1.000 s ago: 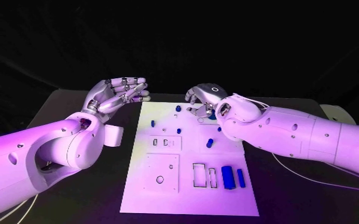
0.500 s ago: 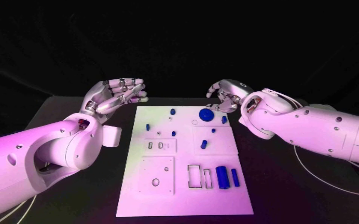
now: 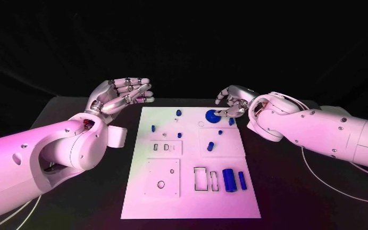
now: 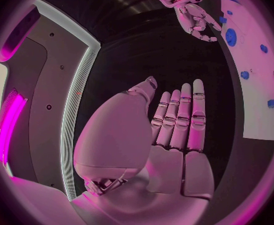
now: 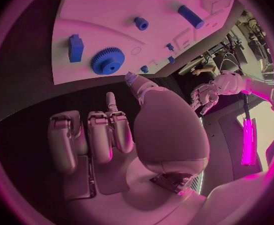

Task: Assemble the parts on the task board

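Both hands empty | right hand (image 3: 234, 102) fingers curled beside gear (image 3: 212, 116) | left hand (image 3: 120, 95) released

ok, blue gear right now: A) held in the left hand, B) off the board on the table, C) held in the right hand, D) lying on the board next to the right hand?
D: the blue gear lies on the task board, beside the right hand, which holds nothing.

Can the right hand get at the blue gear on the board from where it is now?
Probably yes: the right hand hovers empty just beside the blue gear at the task board's far edge, with nothing between them.
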Controlling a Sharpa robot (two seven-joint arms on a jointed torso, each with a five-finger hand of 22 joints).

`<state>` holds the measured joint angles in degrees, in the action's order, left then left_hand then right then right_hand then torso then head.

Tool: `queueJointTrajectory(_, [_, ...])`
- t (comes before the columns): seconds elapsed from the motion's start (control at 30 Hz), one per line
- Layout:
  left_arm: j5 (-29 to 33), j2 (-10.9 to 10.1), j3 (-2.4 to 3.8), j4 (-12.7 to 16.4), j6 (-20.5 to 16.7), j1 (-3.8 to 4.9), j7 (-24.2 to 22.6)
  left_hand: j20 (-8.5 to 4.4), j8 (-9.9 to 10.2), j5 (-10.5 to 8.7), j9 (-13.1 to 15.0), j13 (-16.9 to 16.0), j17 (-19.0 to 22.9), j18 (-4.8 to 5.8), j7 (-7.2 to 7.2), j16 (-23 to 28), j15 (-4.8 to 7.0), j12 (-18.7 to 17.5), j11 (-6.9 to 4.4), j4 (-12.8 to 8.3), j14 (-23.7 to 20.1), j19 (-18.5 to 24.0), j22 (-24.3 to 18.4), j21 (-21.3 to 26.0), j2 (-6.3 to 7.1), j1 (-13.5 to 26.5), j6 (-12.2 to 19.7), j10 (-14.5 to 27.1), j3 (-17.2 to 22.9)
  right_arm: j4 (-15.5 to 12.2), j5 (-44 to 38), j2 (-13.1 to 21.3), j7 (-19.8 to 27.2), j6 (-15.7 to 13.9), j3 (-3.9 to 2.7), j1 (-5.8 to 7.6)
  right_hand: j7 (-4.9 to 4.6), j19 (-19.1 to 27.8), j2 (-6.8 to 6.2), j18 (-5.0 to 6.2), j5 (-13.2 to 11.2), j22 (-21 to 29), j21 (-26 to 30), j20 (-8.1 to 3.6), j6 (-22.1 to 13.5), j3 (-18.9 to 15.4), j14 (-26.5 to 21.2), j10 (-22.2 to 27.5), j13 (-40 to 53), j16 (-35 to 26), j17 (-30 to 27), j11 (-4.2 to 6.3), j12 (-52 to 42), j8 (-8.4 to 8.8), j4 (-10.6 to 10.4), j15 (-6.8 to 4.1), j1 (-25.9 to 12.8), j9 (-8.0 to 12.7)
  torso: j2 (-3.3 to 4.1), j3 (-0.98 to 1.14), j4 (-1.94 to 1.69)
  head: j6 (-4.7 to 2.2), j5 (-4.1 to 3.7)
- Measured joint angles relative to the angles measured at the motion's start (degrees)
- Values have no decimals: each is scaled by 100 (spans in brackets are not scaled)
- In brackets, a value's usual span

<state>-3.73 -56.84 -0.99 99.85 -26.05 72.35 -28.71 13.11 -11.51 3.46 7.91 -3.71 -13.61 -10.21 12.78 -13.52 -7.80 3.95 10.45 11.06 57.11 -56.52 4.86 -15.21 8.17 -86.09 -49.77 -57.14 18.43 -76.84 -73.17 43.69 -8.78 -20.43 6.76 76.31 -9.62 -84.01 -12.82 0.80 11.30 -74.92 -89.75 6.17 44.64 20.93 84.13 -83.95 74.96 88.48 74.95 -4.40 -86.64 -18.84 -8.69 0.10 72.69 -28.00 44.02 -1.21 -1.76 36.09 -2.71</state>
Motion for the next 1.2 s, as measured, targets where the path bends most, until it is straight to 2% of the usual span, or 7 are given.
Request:
queueJointTrajectory(0.37, [0, -9, -1, 15, 5, 0, 10, 0, 0, 0, 0, 0, -4, 0, 0, 0, 0, 0, 0, 0, 0, 0, -6, 0, 0, 0, 0, 0, 0, 172, -95, -191, -65, 129, 12, -60, -11, 0, 0, 0, -22, 1, 0, 0, -34, -15, -21, 0, -1, 0, -1, 0, 34, 0, -16, 21, 0, 6, 1, -9, -2, 31, -35])
queueJointTrajectory(0.87, [0, -34, -1, 38, 7, 0, 19, 0, 0, 0, -5, 0, -4, 0, 0, 0, 0, 0, 0, -24, 0, 0, -5, 0, 0, 0, 0, 0, 24, 467, -163, -384, -124, 222, 32, -138, -13, 0, 1, 1, -22, 1, 0, 3, -77, -31, -21, -16, -2, 5, -2, -16, 62, 0, -31, 20, 1, 6, -1, -3, -4, 80, -18])
queueJointTrajectory(0.9, [0, -35, -1, 38, 7, 0, 19, 0, 0, 0, -5, 0, -4, 0, 0, 0, 0, 0, 0, -24, 0, 0, -5, 0, 0, 0, 0, 0, 24, 481, -163, -386, -126, 230, 32, -142, -13, 0, 19, 1, -22, 1, 0, 41, -77, -31, -21, -16, -2, 22, -2, -16, 61, 0, -31, 20, 19, 6, -3, 0, -4, 82, -15])
queueJointTrajectory(1.2, [0, -44, 0, 37, 9, 0, 23, 0, 0, 0, -5, 0, -3, 0, 0, 0, 0, 0, 0, -24, 0, 0, -5, 0, 0, 0, 0, 0, 24, 546, -163, -397, -143, 308, 38, -167, -13, 0, 46, 2, -22, -3, 1, 41, -77, -31, 0, 6, -3, 22, -3, -37, 61, 0, -31, 41, 45, 6, -6, 0, 2, 92, -7])
